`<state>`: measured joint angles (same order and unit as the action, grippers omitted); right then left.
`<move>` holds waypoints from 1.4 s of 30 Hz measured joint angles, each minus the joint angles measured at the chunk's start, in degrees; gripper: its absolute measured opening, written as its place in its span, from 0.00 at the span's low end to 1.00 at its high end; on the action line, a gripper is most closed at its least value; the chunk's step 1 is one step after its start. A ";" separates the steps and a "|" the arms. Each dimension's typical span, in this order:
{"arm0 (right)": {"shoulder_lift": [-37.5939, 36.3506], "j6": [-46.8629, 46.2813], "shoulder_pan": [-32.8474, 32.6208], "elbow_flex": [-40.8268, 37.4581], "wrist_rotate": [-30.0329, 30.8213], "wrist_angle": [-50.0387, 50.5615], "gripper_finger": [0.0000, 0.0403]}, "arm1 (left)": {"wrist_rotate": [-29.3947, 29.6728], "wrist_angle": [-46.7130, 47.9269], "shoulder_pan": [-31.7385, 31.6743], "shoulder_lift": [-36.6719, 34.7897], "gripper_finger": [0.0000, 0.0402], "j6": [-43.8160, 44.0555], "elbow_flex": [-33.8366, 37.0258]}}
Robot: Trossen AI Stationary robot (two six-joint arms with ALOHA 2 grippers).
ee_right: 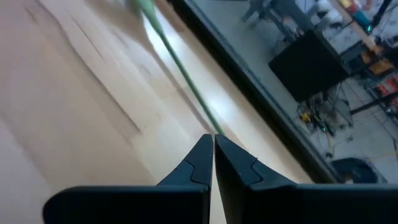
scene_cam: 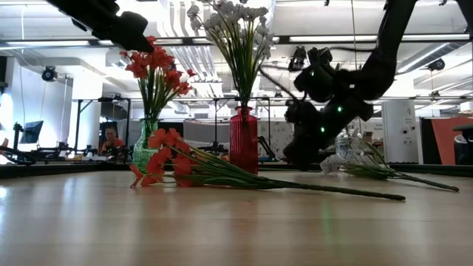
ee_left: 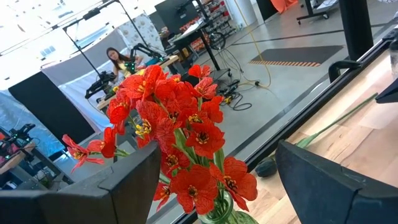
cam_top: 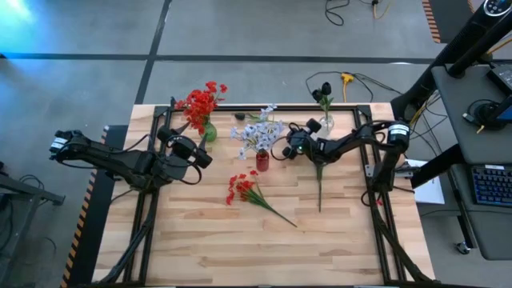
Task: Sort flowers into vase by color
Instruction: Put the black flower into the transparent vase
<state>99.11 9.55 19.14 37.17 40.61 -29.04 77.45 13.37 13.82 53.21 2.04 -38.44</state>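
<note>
The left gripper point(cam_top: 205, 157) hangs by the red flowers point(cam_top: 200, 102), jaws wide and empty. The right gripper point(cam_top: 294, 147) jaws are closed, holding a thin green flower stem.

Both arms were matte black, chunky jointed links. The right arm point(cam_top: 364, 138) had a white band with dark marking near its base joint and small green LEDs glowing on the wrist. Left gripper point(ee_left: 214, 180) fingers were broad flat black slabs; right gripper point(ee_right: 213, 163) fingers tapered to stepped points.
</note>
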 joint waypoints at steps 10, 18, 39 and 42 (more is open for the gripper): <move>-6.32 -6.08 -3.39 -0.11 1.39 10.78 0.02 | 0.00 -0.02 0.00 0.00 0.73 0.00 0.00; -9.03 -6.59 -4.60 -0.17 1.41 11.54 0.02 | -0.02 -0.04 0.00 0.00 0.73 0.00 0.00; 1.04 -6.55 0.27 3.23 -0.30 2.71 0.02 | -0.08 -0.04 0.02 0.00 0.73 0.00 0.00; 1.27 -6.57 0.94 3.55 -0.32 2.58 0.02 | -0.07 -0.05 0.00 0.00 0.73 0.00 0.00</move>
<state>100.38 2.98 20.08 40.72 40.29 -26.46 77.38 13.32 13.83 53.21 2.04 -38.44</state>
